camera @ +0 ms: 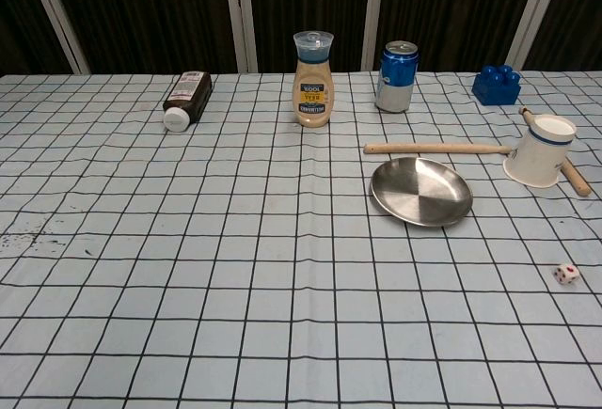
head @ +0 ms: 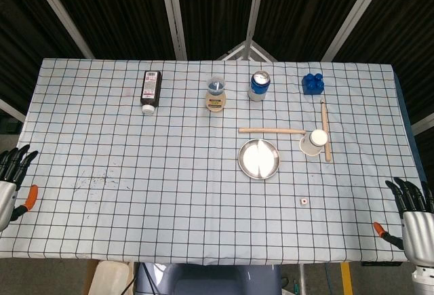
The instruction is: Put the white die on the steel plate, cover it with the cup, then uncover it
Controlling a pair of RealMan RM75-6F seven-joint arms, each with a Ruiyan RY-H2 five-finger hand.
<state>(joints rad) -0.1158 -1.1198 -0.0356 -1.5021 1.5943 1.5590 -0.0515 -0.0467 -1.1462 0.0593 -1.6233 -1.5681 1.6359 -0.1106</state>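
A small white die lies on the checked cloth, in front and to the right of the round steel plate. The plate holds nothing. A white paper cup stands upside down just right of the plate, resting against a wooden stick. My left hand hovers at the table's left edge, fingers spread, holding nothing. My right hand hangs at the front right corner, also spread and holding nothing. Neither hand shows in the chest view.
Along the back stand a dark bottle lying flat, a sauce bottle, a blue can and a blue toy brick. Two wooden sticks lie behind and beside the plate.
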